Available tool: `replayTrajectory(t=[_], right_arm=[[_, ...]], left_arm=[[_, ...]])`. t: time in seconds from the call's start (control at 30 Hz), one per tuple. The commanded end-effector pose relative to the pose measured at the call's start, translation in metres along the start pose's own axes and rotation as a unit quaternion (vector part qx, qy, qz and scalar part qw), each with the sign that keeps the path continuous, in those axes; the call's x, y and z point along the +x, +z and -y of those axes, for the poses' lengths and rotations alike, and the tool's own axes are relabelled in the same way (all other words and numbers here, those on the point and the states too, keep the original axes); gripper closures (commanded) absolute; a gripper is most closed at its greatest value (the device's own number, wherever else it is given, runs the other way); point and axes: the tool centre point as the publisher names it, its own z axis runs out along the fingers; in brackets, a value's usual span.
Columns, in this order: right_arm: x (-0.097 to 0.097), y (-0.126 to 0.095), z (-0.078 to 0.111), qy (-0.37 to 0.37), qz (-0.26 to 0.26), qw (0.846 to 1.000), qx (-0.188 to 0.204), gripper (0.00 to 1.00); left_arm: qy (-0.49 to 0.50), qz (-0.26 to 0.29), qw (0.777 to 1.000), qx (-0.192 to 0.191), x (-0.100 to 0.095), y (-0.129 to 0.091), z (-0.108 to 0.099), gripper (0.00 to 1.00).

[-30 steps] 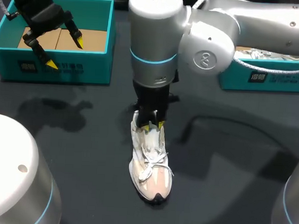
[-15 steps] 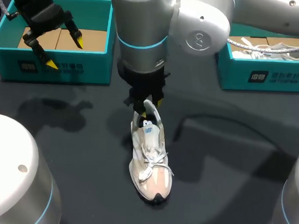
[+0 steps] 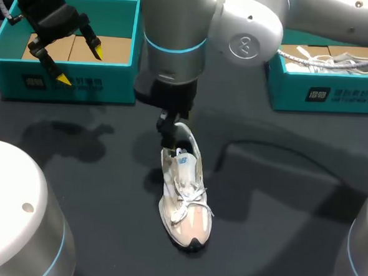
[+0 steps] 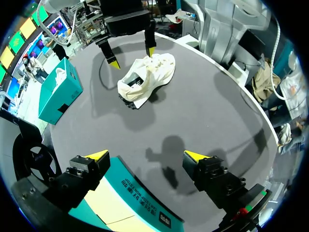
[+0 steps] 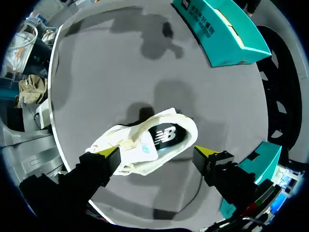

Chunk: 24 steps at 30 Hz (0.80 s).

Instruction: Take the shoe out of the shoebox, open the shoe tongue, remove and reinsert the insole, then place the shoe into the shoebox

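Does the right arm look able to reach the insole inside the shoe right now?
Probably yes. The right gripper hangs open just above the shoe, at its collar, and the right wrist view shows the insole bare between the fingers, with nothing covering it.

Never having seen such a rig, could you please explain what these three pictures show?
This is a robot with two arms at a dark table. One picture looks down from above and behind the robot; the two round ones come from a camera on each arm's wrist. A white shoe lies on the table, with two teal shoeboxes at the far side: the left box shows only cardboard inside, the right box has another shoe in it. The right gripper hangs open over the white shoe's heel end, holding nothing. The left gripper is open above the left box, also empty.
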Motion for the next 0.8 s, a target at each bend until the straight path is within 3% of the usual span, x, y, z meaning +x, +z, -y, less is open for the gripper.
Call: replayTrajectory(t=[0.03, 0.4, 0.8], right_arm=[[-0.016, -0.001, -0.001, -0.164, 0.005, 0.986, 0.012, 0.0], [-0.041, 0.016, -0.021, -0.211, 0.02, 0.977, 0.036, 0.0], [-0.062, 0.053, -0.02, -0.216, 0.014, 0.976, 0.018, 0.0]], left_arm=[[0.0, -0.001, 1.0, -0.001, 0.0, 0.0, 0.0, 0.0], [0.0, -0.001, 1.0, -0.001, 0.0, 0.0, 0.0, 0.0], [0.0, -0.001, 1.0, -0.001, 0.0, 0.0, 0.0, 0.0]])
